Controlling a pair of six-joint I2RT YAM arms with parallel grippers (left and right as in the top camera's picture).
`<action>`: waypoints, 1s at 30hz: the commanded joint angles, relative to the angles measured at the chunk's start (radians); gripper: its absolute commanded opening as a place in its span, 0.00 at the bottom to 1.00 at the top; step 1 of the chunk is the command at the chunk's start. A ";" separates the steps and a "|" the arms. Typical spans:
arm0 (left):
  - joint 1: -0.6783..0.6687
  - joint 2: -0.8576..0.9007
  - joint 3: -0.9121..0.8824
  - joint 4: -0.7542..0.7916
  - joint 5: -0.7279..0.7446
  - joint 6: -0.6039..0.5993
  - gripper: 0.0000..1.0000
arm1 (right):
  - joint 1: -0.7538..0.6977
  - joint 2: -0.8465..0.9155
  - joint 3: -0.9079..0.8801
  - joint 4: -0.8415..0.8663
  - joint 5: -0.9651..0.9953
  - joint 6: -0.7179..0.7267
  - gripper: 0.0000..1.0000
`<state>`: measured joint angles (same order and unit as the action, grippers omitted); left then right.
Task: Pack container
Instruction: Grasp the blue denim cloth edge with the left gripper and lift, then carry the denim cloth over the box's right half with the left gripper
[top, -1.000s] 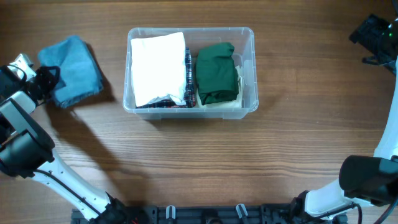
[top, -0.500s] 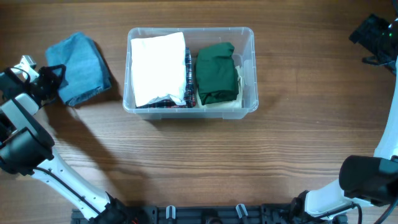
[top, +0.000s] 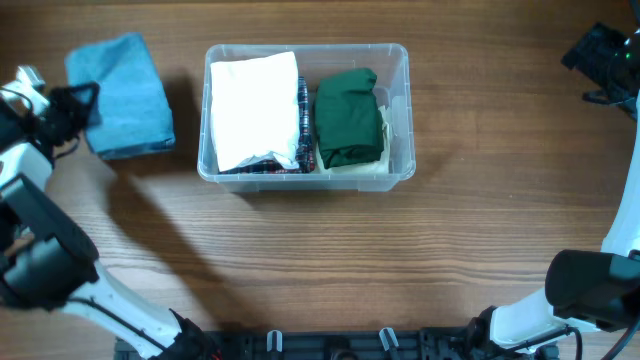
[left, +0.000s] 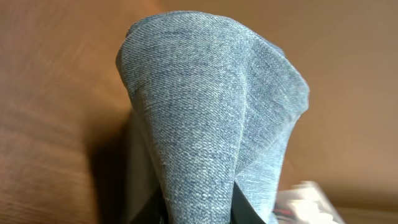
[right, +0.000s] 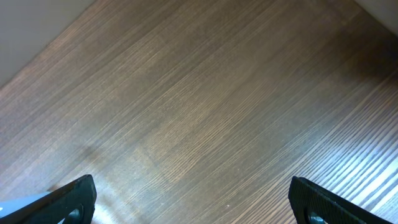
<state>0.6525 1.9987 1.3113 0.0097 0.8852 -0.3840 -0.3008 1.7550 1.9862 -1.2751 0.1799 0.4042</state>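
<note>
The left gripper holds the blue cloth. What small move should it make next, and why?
Probably lift the cloth and carry it right, over the container: the left gripper is shut on it, yet it is outside the container's left wall.

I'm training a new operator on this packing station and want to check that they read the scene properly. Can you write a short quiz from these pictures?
1. True or false: the left hand is closed on the folded blue cloth, outside the container.
2. In the overhead view, which item fills the left half of the container? A. white cloth B. green cloth C. blue cloth
3. Fill in: the jaws of the right hand stand ____ and hold nothing.

Key: 1 true; 2 A; 3 open.
</note>
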 joint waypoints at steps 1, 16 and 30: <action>-0.003 -0.191 0.005 -0.030 0.061 -0.025 0.04 | 0.002 0.011 0.002 0.003 -0.005 0.016 1.00; -0.143 -0.457 0.005 -0.119 0.095 -0.043 0.04 | 0.002 0.011 0.002 0.003 -0.005 0.016 1.00; -0.465 -0.505 0.005 0.145 0.178 -0.316 0.04 | 0.002 0.011 0.002 0.003 -0.005 0.016 1.00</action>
<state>0.2489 1.5330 1.3079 0.1165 1.0199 -0.5953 -0.3008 1.7550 1.9862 -1.2751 0.1795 0.4042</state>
